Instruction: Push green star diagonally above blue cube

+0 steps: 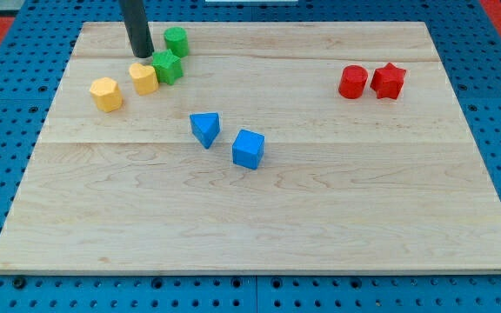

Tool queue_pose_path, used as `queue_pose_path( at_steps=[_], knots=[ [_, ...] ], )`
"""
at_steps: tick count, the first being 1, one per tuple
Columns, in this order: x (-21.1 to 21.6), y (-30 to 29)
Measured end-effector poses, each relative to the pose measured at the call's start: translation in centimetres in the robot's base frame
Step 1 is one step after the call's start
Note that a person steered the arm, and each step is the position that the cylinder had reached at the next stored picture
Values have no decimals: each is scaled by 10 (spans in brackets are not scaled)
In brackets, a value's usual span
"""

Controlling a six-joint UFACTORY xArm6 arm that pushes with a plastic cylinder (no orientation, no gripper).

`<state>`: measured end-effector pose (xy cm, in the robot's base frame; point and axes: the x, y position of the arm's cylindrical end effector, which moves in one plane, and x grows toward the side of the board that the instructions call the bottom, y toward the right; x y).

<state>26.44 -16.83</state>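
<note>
The green star [168, 67] lies near the board's top left, touching a yellow block [143, 78] on its left. The blue cube [248, 149] sits near the board's middle, well below and to the right of the star. My tip [143, 55] is at the view's top left, just above the yellow block and close to the star's upper left side. A green cylinder [176, 40] stands just above the star, to the right of my rod.
A blue triangular block [205, 129] lies just left of the blue cube. A second yellow block [106, 94] lies left of the first. A red cylinder [352, 83] and a red star [388, 81] sit at the right. The wooden board [259, 217] rests on a blue pegboard.
</note>
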Motion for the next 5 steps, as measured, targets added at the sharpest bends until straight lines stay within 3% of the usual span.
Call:
queue_pose_path(
  at_steps=[2, 3, 4, 5],
  knots=[
    [0, -57],
    [22, -57],
    [41, -12],
    [30, 0]
  ],
)
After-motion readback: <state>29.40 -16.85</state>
